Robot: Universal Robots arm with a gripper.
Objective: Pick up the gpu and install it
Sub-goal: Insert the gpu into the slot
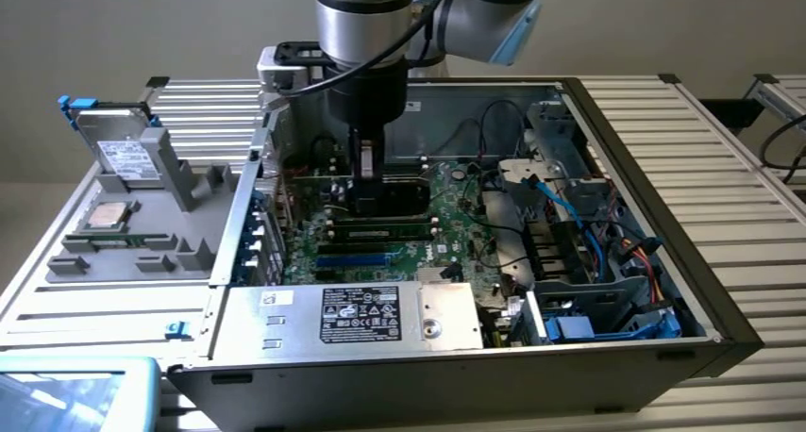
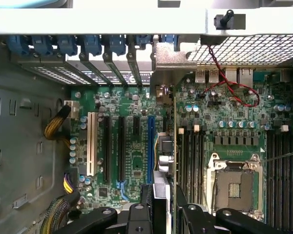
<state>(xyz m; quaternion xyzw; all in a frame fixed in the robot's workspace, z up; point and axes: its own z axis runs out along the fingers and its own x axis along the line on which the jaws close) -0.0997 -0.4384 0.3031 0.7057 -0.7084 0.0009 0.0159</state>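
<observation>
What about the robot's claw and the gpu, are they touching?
Touching. In the wrist view the gripper clamps both faces of the gpu, which is seen edge-on between its fingers.

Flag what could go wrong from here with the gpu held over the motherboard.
1. The gpu, gripped edge-on between the fingers, hangs beside the blue slot rather than clearly over it. Pressing down off-line could hit board components.
2. Its silver bracket sits close to the case's rear wall and might catch there.
3. The red wires loop near the bracket, so a snag seems possible.
</observation>
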